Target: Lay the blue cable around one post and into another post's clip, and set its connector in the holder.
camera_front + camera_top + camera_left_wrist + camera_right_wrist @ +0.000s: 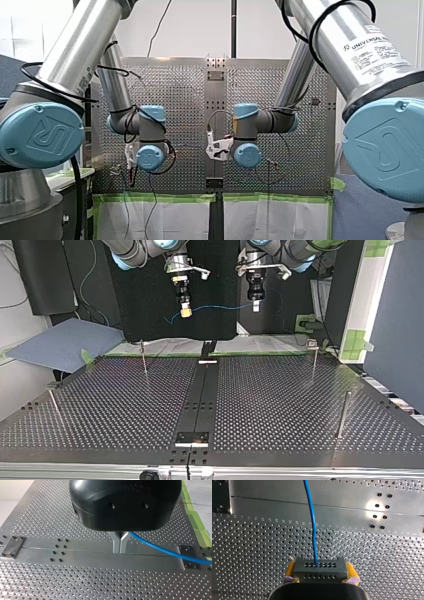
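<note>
My right gripper (321, 579) has its yellow pads (351, 570) shut on the dark grey connector (319, 569). The blue cable (311, 517) leaves the connector and runs straight ahead over the perforated table. My left gripper (120, 545) has its metal fingers shut on the blue cable (160, 548), which trails off to one side. In the top view both grippers hang high above the table's far edge: my right gripper (185, 311) at the left, my left gripper (256, 305) at the right. The cable (220, 307) spans between them.
Thin posts stand on the table (280, 405) in the top view: one far left (143, 356), one far right with a clip on top (313, 360), one near left (54, 406), one near right (343, 415). A small metal block (192, 438) sits on the dark centre strip near the front edge.
</note>
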